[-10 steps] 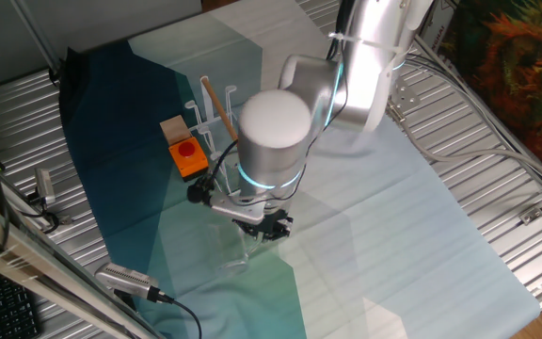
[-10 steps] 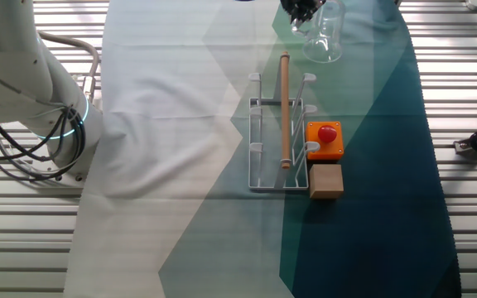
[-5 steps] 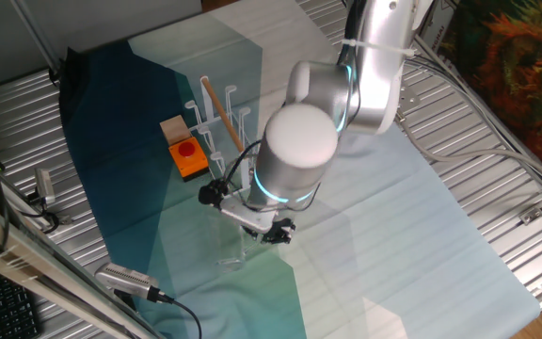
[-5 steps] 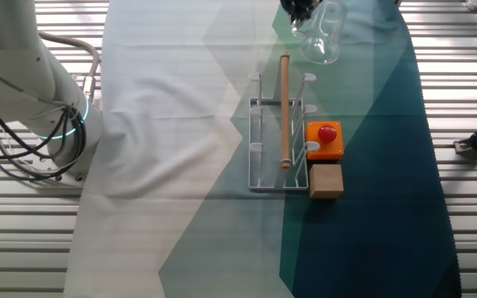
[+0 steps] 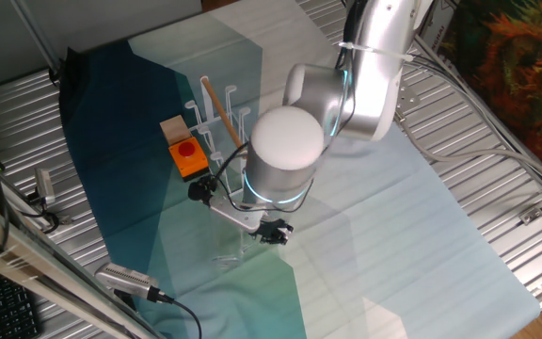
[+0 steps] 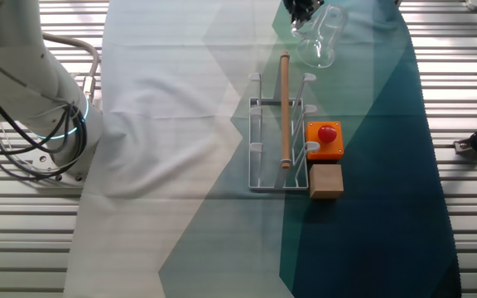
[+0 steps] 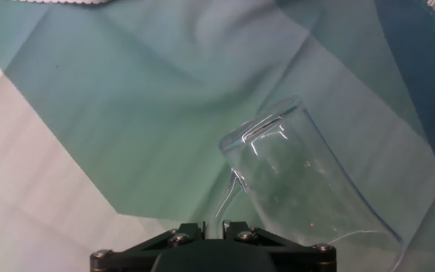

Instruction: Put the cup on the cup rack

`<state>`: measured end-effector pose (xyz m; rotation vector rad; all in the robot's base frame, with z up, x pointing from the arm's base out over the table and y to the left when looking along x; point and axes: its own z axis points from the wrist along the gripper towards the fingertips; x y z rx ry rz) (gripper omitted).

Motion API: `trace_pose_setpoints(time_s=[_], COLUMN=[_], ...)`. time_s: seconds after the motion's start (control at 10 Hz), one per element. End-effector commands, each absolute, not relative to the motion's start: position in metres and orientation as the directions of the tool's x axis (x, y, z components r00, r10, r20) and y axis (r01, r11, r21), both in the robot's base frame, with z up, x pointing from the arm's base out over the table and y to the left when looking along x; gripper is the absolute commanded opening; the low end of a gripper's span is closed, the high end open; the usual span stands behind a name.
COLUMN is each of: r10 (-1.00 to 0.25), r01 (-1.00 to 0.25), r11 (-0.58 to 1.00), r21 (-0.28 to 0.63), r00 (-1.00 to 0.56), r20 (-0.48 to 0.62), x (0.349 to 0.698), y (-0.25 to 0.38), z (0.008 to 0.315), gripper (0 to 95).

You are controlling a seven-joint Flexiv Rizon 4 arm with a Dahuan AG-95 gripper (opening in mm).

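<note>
Teal-and-white cloth [image 6: 180, 124] on table, cup rack [image 6: 278, 132] mid-scene.
Gripper [image 7: 213, 227] clamped on tilted cup [image 6: 319, 37] handle, close to rack.

Take the cup rack [image 5: 216, 121] as your marker. One fixed view looks down steeply from beyond its far end; the other fixed view hangs almost straight overhead, rack [image 6: 278, 132] centred. Both share rack and orange box [image 5: 188, 156] [image 6: 325, 139]. Your hand view sits close above the cloth [image 7: 127, 113].
</note>
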<state>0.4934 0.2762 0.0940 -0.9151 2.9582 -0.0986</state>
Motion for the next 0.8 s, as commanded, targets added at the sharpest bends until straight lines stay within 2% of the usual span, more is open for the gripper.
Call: trace_pose_setpoints(time_s=[0.1, 0.8], r10=[-0.564, -0.570], r01=[-0.561, -0.568], r11=[0.824, 0.820], r21=[-0.074, -0.062], r00=[-0.825, -0.822], r20=[-0.024, -0.007], x=[0.494, 0.501], y=[0.277, 0.280], z=[0.093, 0.104], gripper=[0.0, 0.0])
